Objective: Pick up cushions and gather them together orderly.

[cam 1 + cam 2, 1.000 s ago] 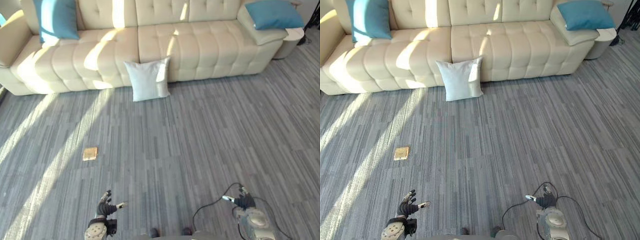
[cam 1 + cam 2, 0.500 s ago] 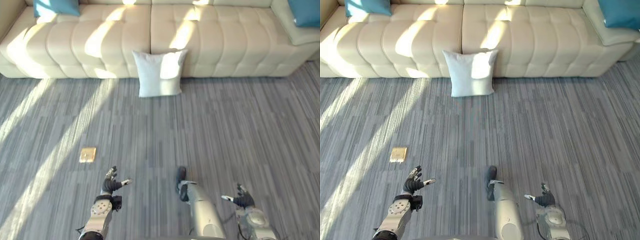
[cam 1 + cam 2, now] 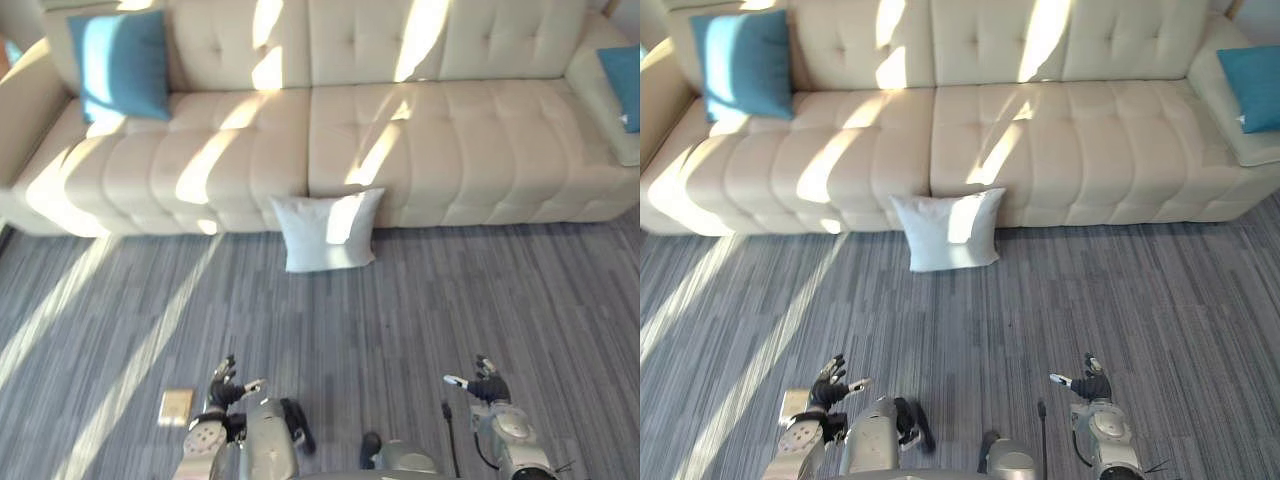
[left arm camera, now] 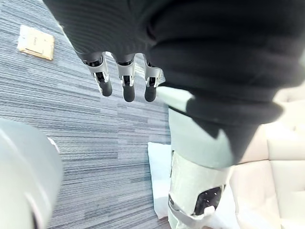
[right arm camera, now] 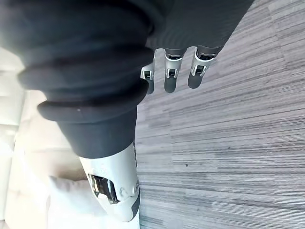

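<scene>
Left hand well above the floor, fingers spread and loosely straight, thumb out to the side, holding nothing, touching nothing. Right hand same: fingers relaxed and extended, empty, off the carpet. White cushion stands on the floor, leaning back against the front of the cream sofa near the seam between its two seats, well apart from both hands. One blue cushion sits upright against the sofa's backrest at the left end; second blue cushion lies on the armrest at the right end. Small tan square flat on the floor below and beside the left hand.
</scene>
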Tool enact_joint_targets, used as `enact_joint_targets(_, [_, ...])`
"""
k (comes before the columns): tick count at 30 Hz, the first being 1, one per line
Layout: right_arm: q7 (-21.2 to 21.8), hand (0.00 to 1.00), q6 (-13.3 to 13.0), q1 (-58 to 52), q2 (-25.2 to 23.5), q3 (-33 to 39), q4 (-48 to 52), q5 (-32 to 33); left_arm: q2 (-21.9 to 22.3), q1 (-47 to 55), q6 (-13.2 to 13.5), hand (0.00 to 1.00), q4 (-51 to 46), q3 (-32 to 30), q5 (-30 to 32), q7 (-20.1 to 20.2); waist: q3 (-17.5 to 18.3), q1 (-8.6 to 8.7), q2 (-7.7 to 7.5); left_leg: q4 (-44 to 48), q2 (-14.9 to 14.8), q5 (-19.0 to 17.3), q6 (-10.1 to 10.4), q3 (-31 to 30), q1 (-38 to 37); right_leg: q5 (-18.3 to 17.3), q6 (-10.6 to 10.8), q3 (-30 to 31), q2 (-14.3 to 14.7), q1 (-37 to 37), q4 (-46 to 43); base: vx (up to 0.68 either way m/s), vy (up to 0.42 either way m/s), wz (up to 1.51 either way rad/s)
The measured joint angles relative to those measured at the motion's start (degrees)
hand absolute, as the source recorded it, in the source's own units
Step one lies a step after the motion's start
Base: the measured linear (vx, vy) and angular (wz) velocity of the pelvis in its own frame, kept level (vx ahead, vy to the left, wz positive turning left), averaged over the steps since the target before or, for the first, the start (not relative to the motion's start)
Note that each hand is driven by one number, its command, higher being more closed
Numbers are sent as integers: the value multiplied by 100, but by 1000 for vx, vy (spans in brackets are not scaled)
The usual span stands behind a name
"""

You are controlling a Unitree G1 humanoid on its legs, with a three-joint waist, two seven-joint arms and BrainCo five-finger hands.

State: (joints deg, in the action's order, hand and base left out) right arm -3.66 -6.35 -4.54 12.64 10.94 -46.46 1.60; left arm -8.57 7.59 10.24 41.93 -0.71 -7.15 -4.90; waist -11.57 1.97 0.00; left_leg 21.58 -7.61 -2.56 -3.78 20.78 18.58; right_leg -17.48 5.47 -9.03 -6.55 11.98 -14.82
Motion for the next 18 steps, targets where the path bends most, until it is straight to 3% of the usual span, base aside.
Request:
enact_joint_targets(1, [0,0,17,-77,-61,2,-32,-13,26,-110,11,0,-15,21,5,12,-7,61,-115,58,225,-316,-47,10,-206,119,316,67,-399,-669,-1728,500,232,30])
enact_joint_targets(2, [5,0,28,-86,-126,-4,-49,-32,-3,-157,5,0,8,35,5,12,-21,63,-222,56,376,-486,-46,24,-403,406,718,240,-626,-1138,-2914,485,206,26])
enact_joint_targets(3, [10,0,29,-84,-167,-9,-52,-57,-35,-203,-8,0,51,58,6,12,-38,76,-265,68,451,-597,-78,19,-567,431,767,313,-717,-1389,-3601,564,143,27])
enact_joint_targets(4, [14,0,31,-68,-201,-40,-54,-128,-55,-224,-43,0,62,90,7,2,-49,96,-252,61,507,-786,-128,9,-944,294,542,290,-837,-1736,-4471,654,114,25])
enact_joint_targets(5, [15,0,23,-42,-202,-128,-52,-175,-75,-223,-42,0,60,115,9,-16,-66,109,-199,-33,513,-841,-138,10,-1331,163,292,162,-824,-2016,-4677,632,80,21])
enact_joint_targets(6, [16,0,10,9,-197,-189,-50,-180,-89,-238,-42,0,58,115,9,-16,-85,105,-161,-121,516,-841,-137,-28,-1510,95,165,57,-780,-2140,-4583,478,18,22])
enact_joint_targets(7, [20,0,-5,99,-194,-203,-44,-195,-108,-295,-41,0,53,115,8,-14,-128,127,-36,-360,461,-839,-134,-133,-1840,-68,-134,-182,-598,-2292,-3979,435,-27,35])
enact_joint_targets(9, [21,0,-6,189,-186,-203,-45,-197,-115,-344,-32,0,39,108,7,-12,-118,170,46,-592,375,-830,-116,-185,-2117,-104,-221,-333,-348,-2595,-2726,421,-63,49])
enact_joint_targets(11, [19,0,-5,154,-171,-202,-48,-195,-175,-345,-29,0,57,107,8,-13,-66,185,-39,-656,407,-869,250,-195,-2297,531,-250,-255,-162,-2710,-1095,377,-108,59])
enact_joint_targets(12, [18,0,-5,20,-140,-193,-59,-195,-219,-302,-31,0,119,104,13,3,-19,208,-209,-569,548,-1078,566,-304,-2425,1601,-653,-65,-163,-2741,-644,532,-198,53])
enact_joint_targets(13, [8,0,21,20,-53,-142,-220,-194,-81,-309,-56,0,271,52,14,-3,30,188,-60,-321,349,-1168,686,-390,-2475,1360,-698,-208,-83,-2730,-996,451,-166,36])
enact_joint_targets(14, [11,0,25,7,-54,-138,-231,-195,-70,-247,-52,0,267,46,19,1,57,168,-72,-72,264,-1137,758,-401,-2412,1199,-669,-193,-75,-2659,-971,487,-228,0])
enact_joint_targets(16, [8,0,23,2,24,-103,-221,-189,87,-121,-54,0,315,43,23,23,11,138,83,1689,-339,-1100,1158,-432,-1668,995,-769,-197,193,-2293,-717,381,-201,-17])
enact_joint_targets(17, [2,0,24,-3,14,-47,-220,-168,148,-118,-56,0,362,44,23,62,27,107,159,2050,-482,-1156,1191,-434,-1522,956,-823,-192,264,-2123,-627,320,-145,-23])
enact_joint_targets(18, [-3,0,23,-17,4,-22,-220,-162,180,-114,-63,0,368,49,20,87,13,90,133,2121,-531,-1161,1182,-431,-1464,934,-853,-189,281,-2023,-581,307,-97,-25])
